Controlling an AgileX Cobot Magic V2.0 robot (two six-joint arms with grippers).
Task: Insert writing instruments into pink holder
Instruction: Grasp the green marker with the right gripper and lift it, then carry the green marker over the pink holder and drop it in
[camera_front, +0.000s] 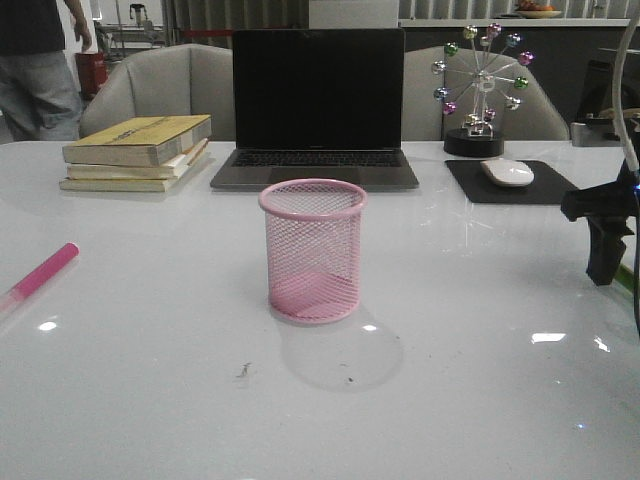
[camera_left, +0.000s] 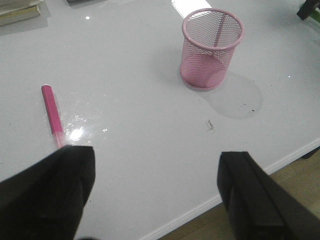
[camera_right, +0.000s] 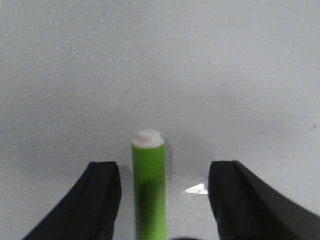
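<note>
Right end effector (camera_right: 162, 200) (fingers apart), green marker (camera_right: 149, 190) between

Matte black all round: the left gripper (camera_left: 155, 195) shows two broad, blocky black fingers (camera_left: 47, 192) with softly rounded edges. The right gripper (camera_right: 164, 200) matches, black wedge-shaped fingers (camera_right: 97, 197), and up front a pale cable (camera_front: 626, 90) loops above its dark body.

Empty pink mesh holder (camera_front: 313, 250) upright mid-table, magenta marker (camera_front: 40, 272) flat far left, green marker (camera_right: 149, 187) flat
</note>
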